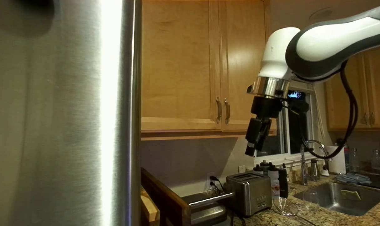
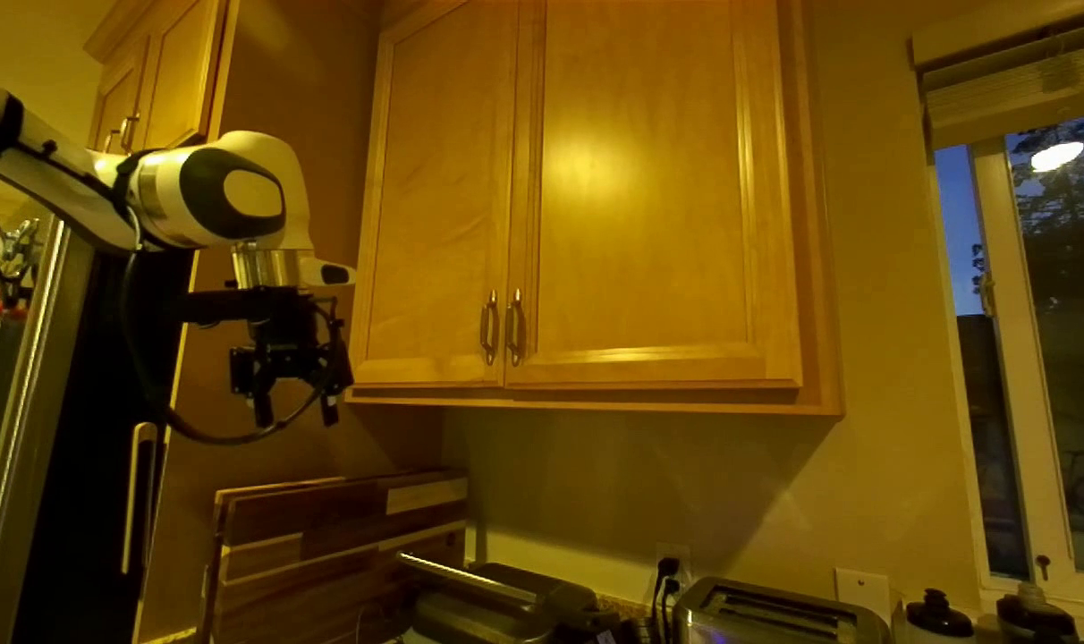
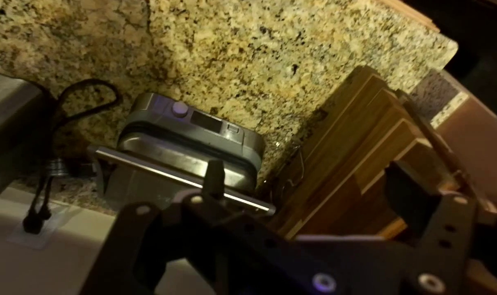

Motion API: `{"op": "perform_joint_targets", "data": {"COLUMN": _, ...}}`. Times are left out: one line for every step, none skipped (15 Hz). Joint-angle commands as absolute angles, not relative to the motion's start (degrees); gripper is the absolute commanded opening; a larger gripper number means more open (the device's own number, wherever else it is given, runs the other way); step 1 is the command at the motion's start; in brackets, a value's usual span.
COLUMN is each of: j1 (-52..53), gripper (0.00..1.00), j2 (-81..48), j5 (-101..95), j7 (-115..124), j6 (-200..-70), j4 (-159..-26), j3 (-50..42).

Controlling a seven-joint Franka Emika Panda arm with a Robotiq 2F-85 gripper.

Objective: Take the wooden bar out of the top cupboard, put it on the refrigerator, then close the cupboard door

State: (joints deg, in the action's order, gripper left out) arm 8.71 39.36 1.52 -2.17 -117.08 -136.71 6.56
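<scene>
Refrigerator (image 1: 67,125): brushed-steel surface, nearest the camera, filling the left part of an exterior view. Top cupboard (image 1: 205,66): wall-mounted, right of the refrigerator in that view; each cupboard door (image 2: 640,197) is closed, metal handles (image 1: 228,111) side by side near the lower edges. Wooden bar: I cannot tell its location. My gripper (image 3: 307,178) points downward with its fingers (image 3: 214,178) spread apart and nothing held between them. Below it, in the wrist view, a steel appliance (image 3: 191,153) with a bar handle rests on the speckled countertop (image 3: 232,49); wooden boards (image 3: 347,164) stand on edge beside it. Near the appliance stands a toaster (image 1: 249,194).
</scene>
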Motion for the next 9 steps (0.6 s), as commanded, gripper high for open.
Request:
{"op": "perform_joint_targets", "data": {"j1": 4.65, "gripper": 1.00, "j2": 38.64, "j5": -0.73, "j7": 1.18, "j6": -116.97, "j4": -131.67, "j3": 5.92}}
{"op": "perform_joint_targets", "data": {"j1": 3.21, "gripper": 1.00, "j2": 38.61, "j5": -1.88, "j7": 1.93, "j6": -118.26, "j4": -130.52, "j3": 6.01}}
{"op": "perform_joint_targets", "data": {"j1": 2.27, "gripper": 1.00, "j2": 38.41, "j5": -2.60, "j7": 2.28, "j6": -118.96, "j4": -129.53, "j3": 5.99}}
{"op": "perform_joint_targets", "data": {"j1": 1.67, "gripper": 1.00, "j2": 38.42, "j5": -3.33, "j7": 1.99, "j6": -119.10, "j4": -128.10, "j3": 5.76}}
{"op": "perform_joint_targets", "data": {"j1": 1.05, "gripper": 1.00, "j2": 38.20, "j5": -4.18, "j7": 1.95, "j6": -119.83, "j4": -127.19, "j3": 5.68}}
{"op": "perform_joint_targets", "data": {"j1": 0.56, "gripper": 1.00, "j2": 38.05, "j5": -4.99, "j7": 1.89, "j6": -120.62, "j4": -126.57, "j3": 5.65}}
{"op": "perform_joint_targets", "data": {"j1": 2.03, "gripper": 1.00, "j2": 38.74, "j5": -3.60, "j7": 0.66, "j6": -119.03, "j4": -128.01, "j3": 5.22}}
{"op": "perform_joint_targets", "data": {"j1": 1.87, "gripper": 1.00, "j2": 38.63, "j5": -3.74, "j7": 0.65, "j6": -119.05, "j4": -127.43, "j3": 5.15}}
{"op": "perform_joint_targets", "data": {"j1": 1.92, "gripper": 1.00, "j2": 38.55, "j5": -3.74, "j7": 0.65, "j6": -119.03, "j4": -127.43, "j3": 5.16}}
